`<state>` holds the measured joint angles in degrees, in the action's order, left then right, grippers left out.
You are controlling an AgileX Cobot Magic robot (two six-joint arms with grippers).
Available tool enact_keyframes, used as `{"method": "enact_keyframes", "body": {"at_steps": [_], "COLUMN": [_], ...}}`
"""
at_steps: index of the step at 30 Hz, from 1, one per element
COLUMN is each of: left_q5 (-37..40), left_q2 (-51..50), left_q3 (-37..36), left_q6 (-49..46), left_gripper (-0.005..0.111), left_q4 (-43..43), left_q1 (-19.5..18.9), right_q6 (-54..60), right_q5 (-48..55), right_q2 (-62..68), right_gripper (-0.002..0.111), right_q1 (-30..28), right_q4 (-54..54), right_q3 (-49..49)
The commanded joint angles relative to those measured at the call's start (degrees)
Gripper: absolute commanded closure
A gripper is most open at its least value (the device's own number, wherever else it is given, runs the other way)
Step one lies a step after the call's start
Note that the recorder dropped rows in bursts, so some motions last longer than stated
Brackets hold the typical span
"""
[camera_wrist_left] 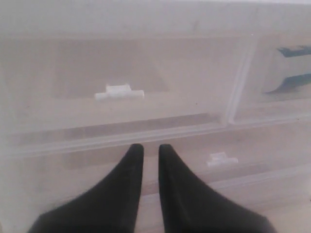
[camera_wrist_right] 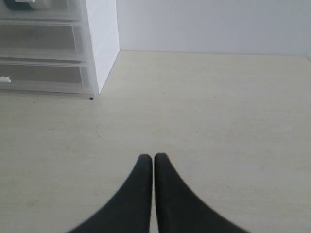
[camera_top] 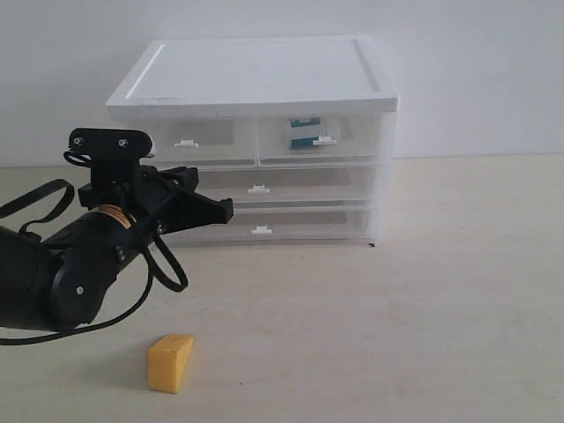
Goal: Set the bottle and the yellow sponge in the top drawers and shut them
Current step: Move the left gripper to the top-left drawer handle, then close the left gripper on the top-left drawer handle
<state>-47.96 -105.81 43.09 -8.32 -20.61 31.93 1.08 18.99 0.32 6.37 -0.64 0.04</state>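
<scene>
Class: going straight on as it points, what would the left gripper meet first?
Probably the clear front of the upper full-width drawer, just under the top left drawer; depth is unclear.

Plain white wall [camera_top: 493, 70] behind pale wooden tabletop [camera_top: 423, 335].

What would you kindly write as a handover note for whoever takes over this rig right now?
Left end effector: slightly open, empty, facing the top left drawer.
Right end effector: shut, empty, over the table beside the cabinet.
Done: bottle inside the top right drawer, which looks closed.
To do: yellow sponge sits on the table in front of the cabinet; top left drawer looks closed and empty. Open it, put the sponge in, close it.
</scene>
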Motion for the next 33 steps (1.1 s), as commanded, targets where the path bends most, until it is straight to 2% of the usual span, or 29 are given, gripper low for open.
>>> {"method": "enact_keyframes", "body": {"at_steps": [1,3,5,6,10,16,25,33], "left_q5": [2.5,2.7,3.3,4.2,3.7,0.8,-7.9,-11.6], "left_q2": [-0.5,-0.5,-0.5,-0.5,-1.5,-4.1,-7.3,-7.3], "left_q3": [2.3,2.9,3.7,4.1,5.3,7.0,7.3,7.3], "left_q6": [-0.3,-0.3,-0.3,-0.3,-0.5,-6.6,-6.7,-4.4], "left_gripper": [0.068,0.048,0.037,0.036,0.041,0.041,0.041,0.041], "left_q4": [0.6,0.5,0.5,0.5,-0.7,-7.6,-7.1,-6.5], "left_q1": [0.3,0.3,0.3,0.3,0.0,0.0,0.0,0.0], "right_q6": [0.1,0.1,0.1,0.1,0.1,0.1,0.1,0.1], "right_q5": [-0.4,-0.4,-0.4,-0.4,-0.4,-0.4,-0.4,-0.5], "right_q2": [-0.3,-0.3,-0.3,-0.3,-0.3,-0.3,-0.3,-0.3], "right_gripper": [0.108,0.108,0.108,0.108,0.108,0.108,0.108,0.108], "right_q1": [0.1,0.1,0.1,0.1,0.1,0.1,0.1,0.1], "right_q4": [0.0,0.0,0.0,0.0,0.0,0.0,0.0,0.0], "right_q3": [0.0,0.0,0.0,0.0,0.0,0.0,0.0,0.0]}}
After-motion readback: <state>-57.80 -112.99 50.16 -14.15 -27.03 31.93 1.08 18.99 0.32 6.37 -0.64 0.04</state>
